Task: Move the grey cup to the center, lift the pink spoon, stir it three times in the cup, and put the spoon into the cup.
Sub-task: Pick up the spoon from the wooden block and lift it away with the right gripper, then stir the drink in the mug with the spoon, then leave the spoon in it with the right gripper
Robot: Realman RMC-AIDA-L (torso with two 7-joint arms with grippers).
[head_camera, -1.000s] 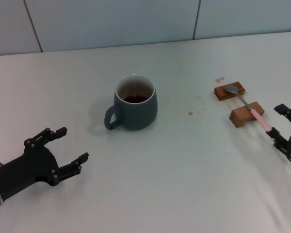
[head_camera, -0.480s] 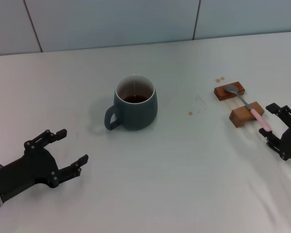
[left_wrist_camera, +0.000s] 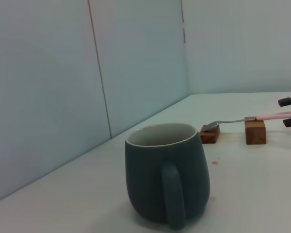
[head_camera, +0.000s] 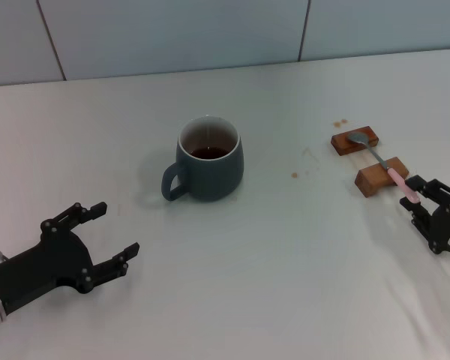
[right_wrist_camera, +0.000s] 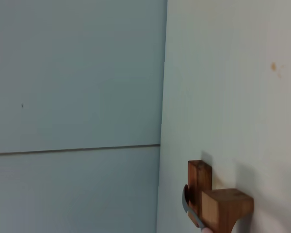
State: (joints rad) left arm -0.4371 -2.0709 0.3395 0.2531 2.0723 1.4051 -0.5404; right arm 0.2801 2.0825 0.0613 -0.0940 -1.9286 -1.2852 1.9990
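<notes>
The grey cup (head_camera: pixel 208 159) stands upright mid-table, its handle toward my left, with brown liquid inside; it also fills the left wrist view (left_wrist_camera: pixel 166 174). The pink spoon (head_camera: pixel 400 182) rests across two wooden blocks, silver bowl on the far one; it also shows in the left wrist view (left_wrist_camera: pixel 269 116). My right gripper (head_camera: pixel 418 199) is open at table height, its fingers on either side of the pink handle's end, not closed on it. My left gripper (head_camera: pixel 114 229) is open and empty at the front left, well short of the cup.
Two brown wooden blocks (head_camera: pixel 379 177) (head_camera: pixel 354 142) hold the spoon up at the right; both also show in the right wrist view (right_wrist_camera: pixel 225 208). Small brown drips (head_camera: pixel 294 175) mark the white table (head_camera: pixel 285 262) between cup and blocks. A grey panelled wall (head_camera: pixel 172 34) stands behind.
My right gripper has moved left toward the spoon, and its fingers now flank the end of the pink handle. My left gripper has drifted slightly toward the front edge. The cup and spoon have not moved.
</notes>
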